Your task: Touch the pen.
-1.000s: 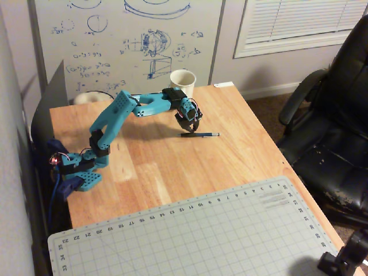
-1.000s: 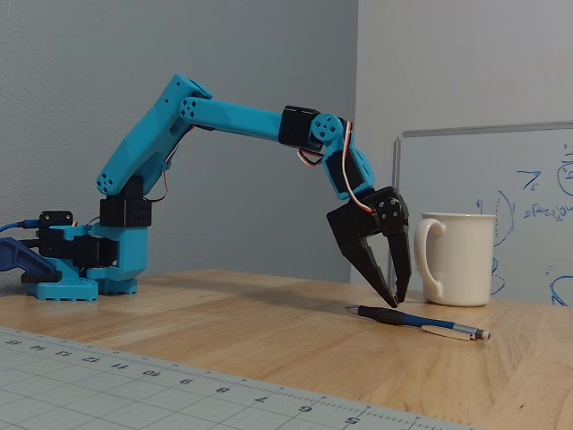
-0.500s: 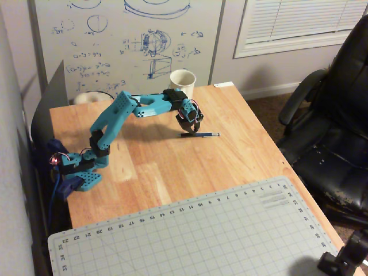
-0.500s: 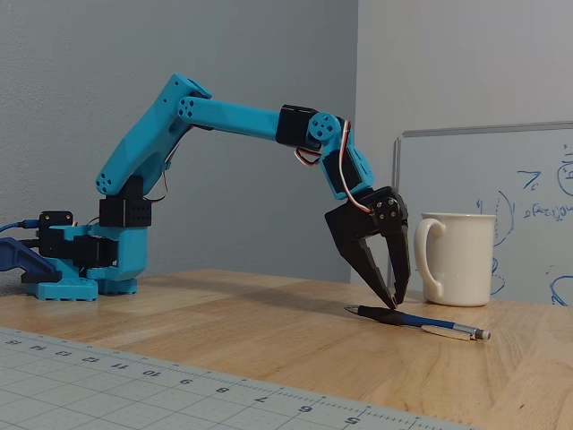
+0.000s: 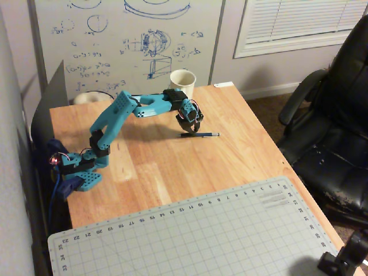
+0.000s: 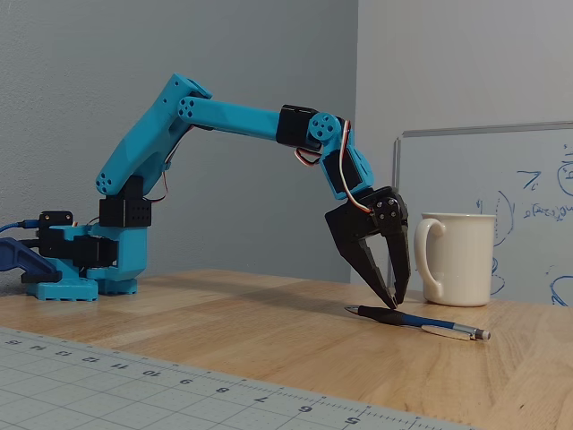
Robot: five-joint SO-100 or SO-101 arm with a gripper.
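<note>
here, gripper point(image 6: 394, 303) tilted tip-down, jaws narrowly parted and empty, tips just above or perhaps grazing the dark grip end of the pen point(image 6: 417, 322); contact hard to tell. lying flat on the wooden table point(image 6: 224, 322), long axis running rightward in the fixed view, before the white mug point(image 6: 461, 257).
</note>
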